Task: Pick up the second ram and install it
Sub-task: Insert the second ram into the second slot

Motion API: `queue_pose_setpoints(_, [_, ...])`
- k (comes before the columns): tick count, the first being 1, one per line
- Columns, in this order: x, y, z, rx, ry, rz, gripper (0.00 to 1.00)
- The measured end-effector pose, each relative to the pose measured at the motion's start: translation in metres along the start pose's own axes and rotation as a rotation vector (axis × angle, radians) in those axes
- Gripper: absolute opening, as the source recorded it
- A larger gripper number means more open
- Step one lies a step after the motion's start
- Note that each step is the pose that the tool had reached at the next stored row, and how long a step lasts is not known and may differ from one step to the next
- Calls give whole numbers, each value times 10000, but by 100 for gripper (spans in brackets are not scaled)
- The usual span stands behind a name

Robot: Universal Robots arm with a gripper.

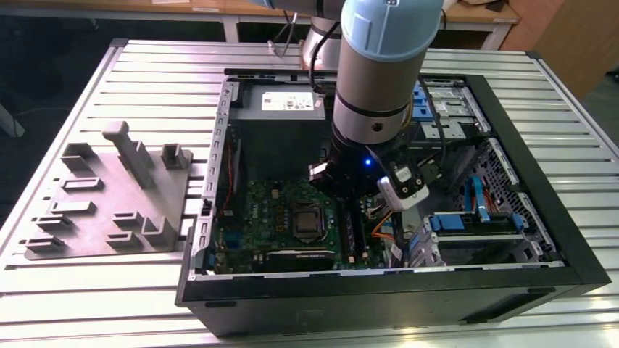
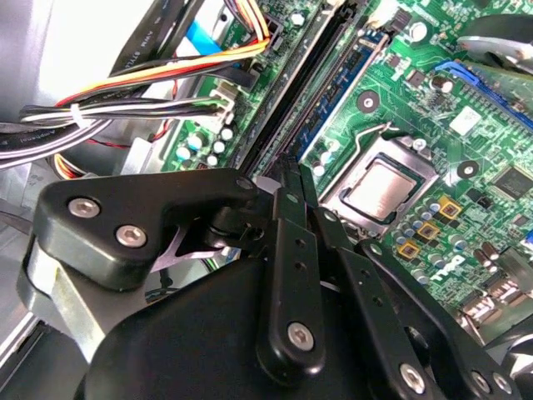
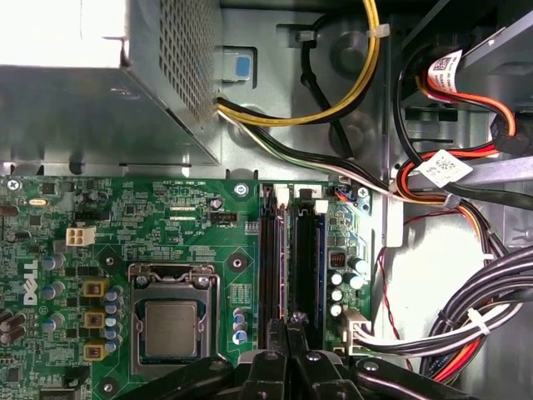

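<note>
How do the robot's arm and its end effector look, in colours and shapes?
The arm is a thick grey tube with a light blue cap at its joint and a black ring lower down. Its dark wrist carries a small blue light and a white-and-black camera. The end effector is black: flat linkage bars joined by silver screws.

In both wrist views the gripper [image 3: 287, 318] [image 2: 296, 173] ran off the picture's edge, and I couldn't tell whether a memory stick sat in the dark slots [image 3: 271, 250]. In the exterior view the arm [image 1: 372, 87] covered the motherboard's [image 1: 280, 210] three o'clock side.
</note>
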State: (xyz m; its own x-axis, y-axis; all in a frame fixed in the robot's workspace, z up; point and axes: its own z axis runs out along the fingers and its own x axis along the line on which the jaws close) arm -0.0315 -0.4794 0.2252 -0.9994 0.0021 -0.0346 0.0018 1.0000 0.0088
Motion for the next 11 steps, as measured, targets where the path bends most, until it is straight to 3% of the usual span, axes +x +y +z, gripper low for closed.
queue_pose_setpoints(11, [5,0,0,-17,-6,1,11])
